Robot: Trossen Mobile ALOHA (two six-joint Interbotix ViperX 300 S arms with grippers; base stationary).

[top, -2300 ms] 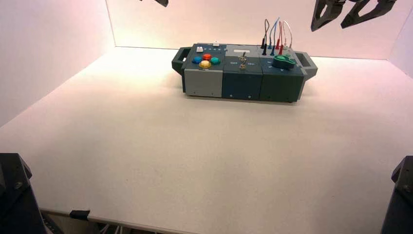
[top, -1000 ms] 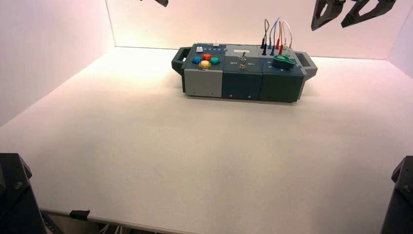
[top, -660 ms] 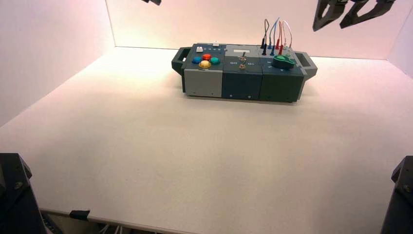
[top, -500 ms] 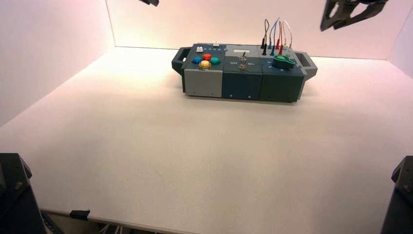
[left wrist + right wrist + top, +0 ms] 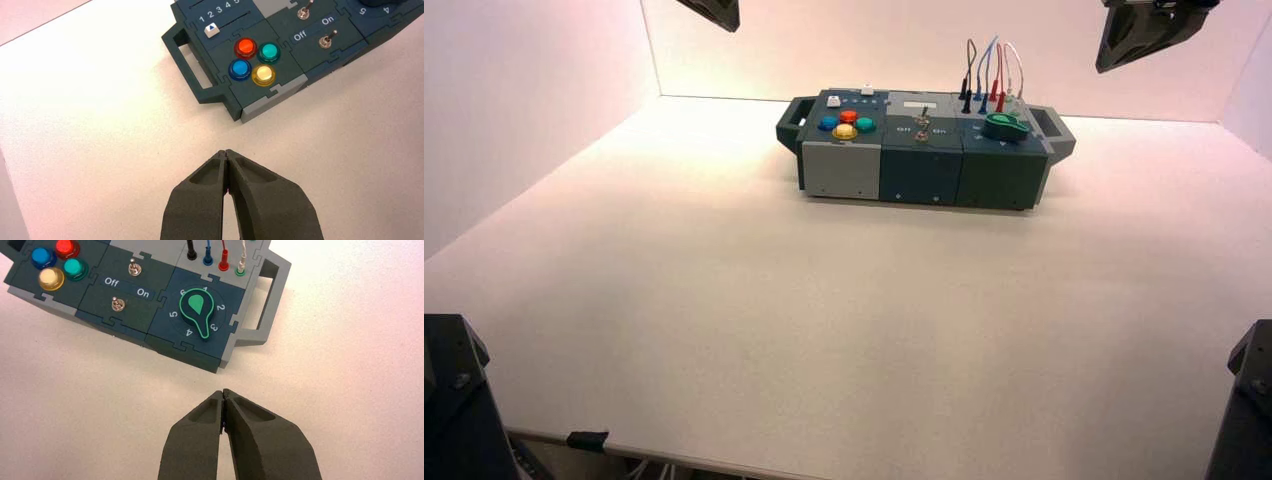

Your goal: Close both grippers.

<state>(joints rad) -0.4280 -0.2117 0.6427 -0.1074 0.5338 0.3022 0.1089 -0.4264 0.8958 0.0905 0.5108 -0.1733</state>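
High view: a white matte tabletop (image 5: 824, 330) with pale walls carries one dark teal control box (image 5: 924, 150). The two black angular grippers, earlier spread, are now shut.

Left wrist view: left gripper (image 5: 226, 153) fingertips meet above bare table near four round buttons.

Right wrist view: right gripper (image 5: 223, 392) is likewise pinched together, near one green knob (image 5: 199, 310).

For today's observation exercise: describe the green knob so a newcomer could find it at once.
Start at the dark box on the white table. Go to its right-handle end, beneath the coloured wires. The knob is teardrop-shaped, ringed by numbers, unlike the round buttons.
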